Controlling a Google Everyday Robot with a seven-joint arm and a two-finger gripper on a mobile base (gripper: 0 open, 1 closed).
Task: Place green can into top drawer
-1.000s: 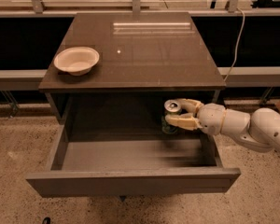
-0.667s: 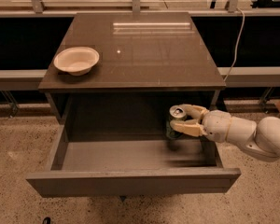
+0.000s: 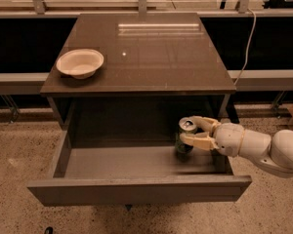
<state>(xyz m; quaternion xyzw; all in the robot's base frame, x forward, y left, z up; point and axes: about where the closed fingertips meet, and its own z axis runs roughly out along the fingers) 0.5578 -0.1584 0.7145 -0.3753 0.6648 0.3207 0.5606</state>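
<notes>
Grasp: the small dark green cylindrical drink can with a silver top (image 3: pixel 184 144) is being gripped by the cream two-finger gripper (image 3: pixel 186 130), one finger being pressed against each side of its upper body.
Gripper position: the gripper is being held inside the open drawer, below and just forward of the front right corner of the tabletop, with the pale arm (image 3: pixel 263 147) being reached in from the right.
Can position: the can is being held within the right end of the wide shallow grey-brown top drawer (image 3: pixel 136 193), near its right wall and between the back and the front panel.
Long axis: the can is being carried upright, or close to it, with the pull-tab top being turned upward.
Deciding relation: the can is being held straight over the grey drawer floor (image 3: pixel 117 162). Whether its base is touching that floor cannot be told.
Direction from hand: the can is lying to the left of the wrist, at the fingertips, so an opening of the fingers is being judged enough to free it.
Next move, as judged: a short lowering, if any gap is left, and then a release are being called for.
Risk, as judged: a tip towards the right wall is being risked if the can is let go while tilted.
Other things: a shallow cream round bowl (image 3: pixel 80 62) is being left near the left edge of the dark brown glossy tabletop (image 3: pixel 156 57), well apart from the gripper.
</notes>
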